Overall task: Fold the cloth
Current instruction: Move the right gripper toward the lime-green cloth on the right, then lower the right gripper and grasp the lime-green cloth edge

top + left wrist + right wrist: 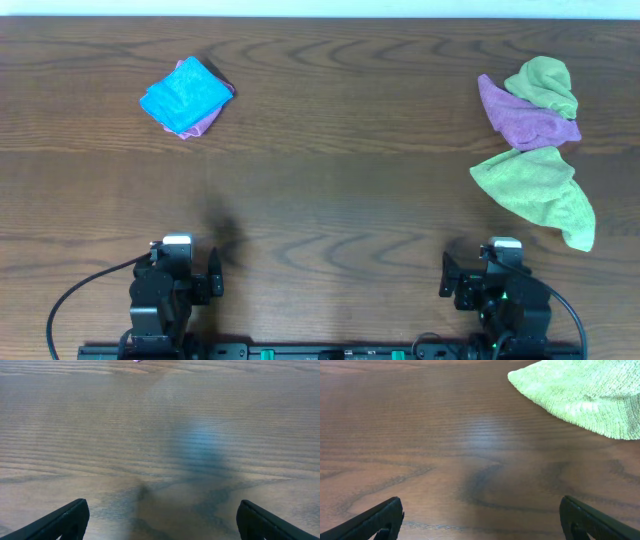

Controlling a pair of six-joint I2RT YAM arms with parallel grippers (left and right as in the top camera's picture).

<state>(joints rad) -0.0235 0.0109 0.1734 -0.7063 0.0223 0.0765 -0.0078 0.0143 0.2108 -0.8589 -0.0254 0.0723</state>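
Observation:
A light green cloth (538, 192) lies crumpled and unfolded at the right of the table; its near edge shows in the right wrist view (585, 395). Behind it lie a purple cloth (525, 120) and another green cloth (545, 85), both crumpled. At the far left a folded blue cloth (183, 93) rests on a folded pink cloth (207, 120). My left gripper (162, 520) is open and empty over bare wood at the near left. My right gripper (482, 517) is open and empty at the near right, short of the green cloth.
The wooden table (330, 180) stretches between the two piles. Both arm bases (170, 295) (500, 295) sit at the near edge. A white wall strip runs along the far edge.

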